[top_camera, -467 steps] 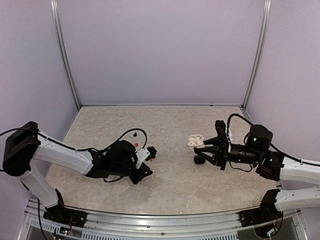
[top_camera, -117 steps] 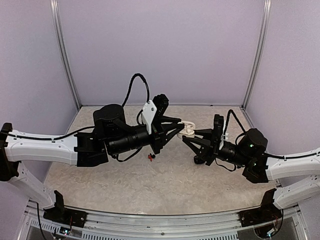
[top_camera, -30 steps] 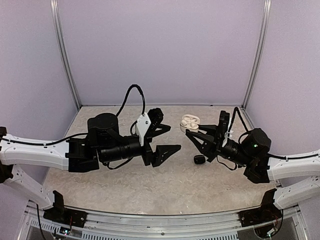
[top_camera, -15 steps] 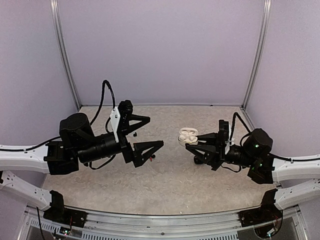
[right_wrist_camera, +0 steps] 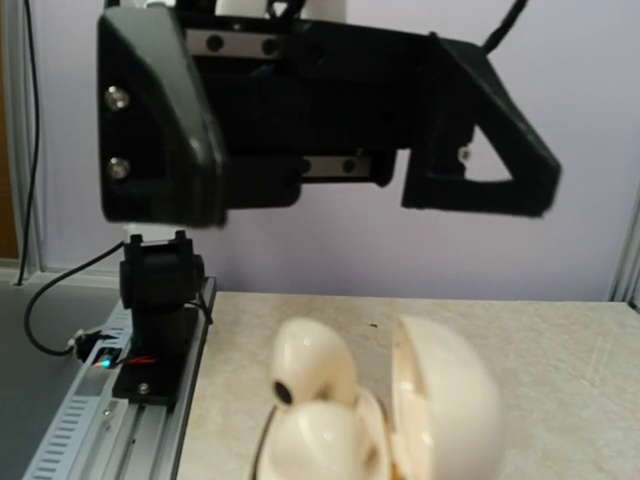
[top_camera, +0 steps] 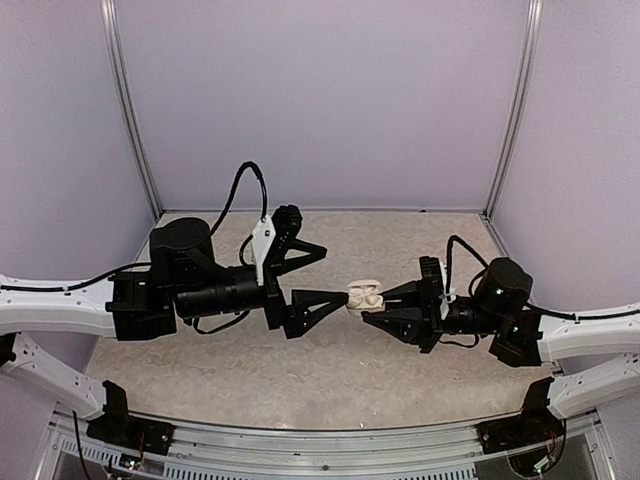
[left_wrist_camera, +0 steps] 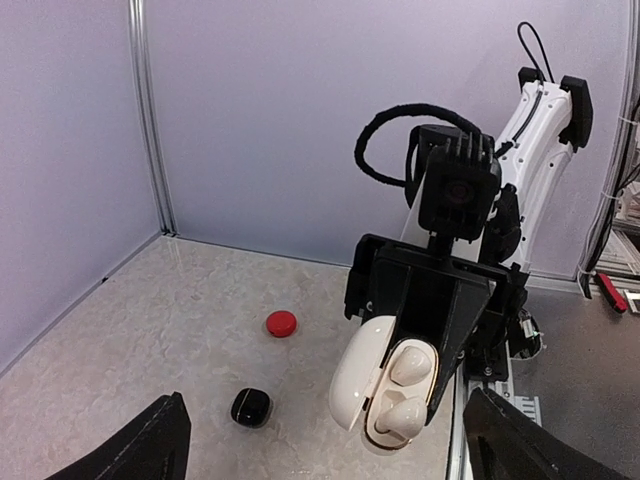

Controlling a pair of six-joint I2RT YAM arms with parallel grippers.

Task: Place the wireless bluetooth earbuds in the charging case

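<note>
While the right gripper [top_camera: 374,306] was pinching one open white charging case [left_wrist_camera: 360,370] up off the table [top_camera: 330,370], two white earbuds [left_wrist_camera: 410,366] sat inside it. Left gripper [top_camera: 333,272] hung just beside, jaws wide, holding nothing. Down below: one red piece [left_wrist_camera: 281,323], one black piece [left_wrist_camera: 251,406].

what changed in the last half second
The left gripper, jaws wide open, swung back rightward toward the open white pebble-shaped charging case. The right gripper shifted that case down-left in the overhead view, toward it. Unchanged: right jaws shut on the case, lid open.
</note>
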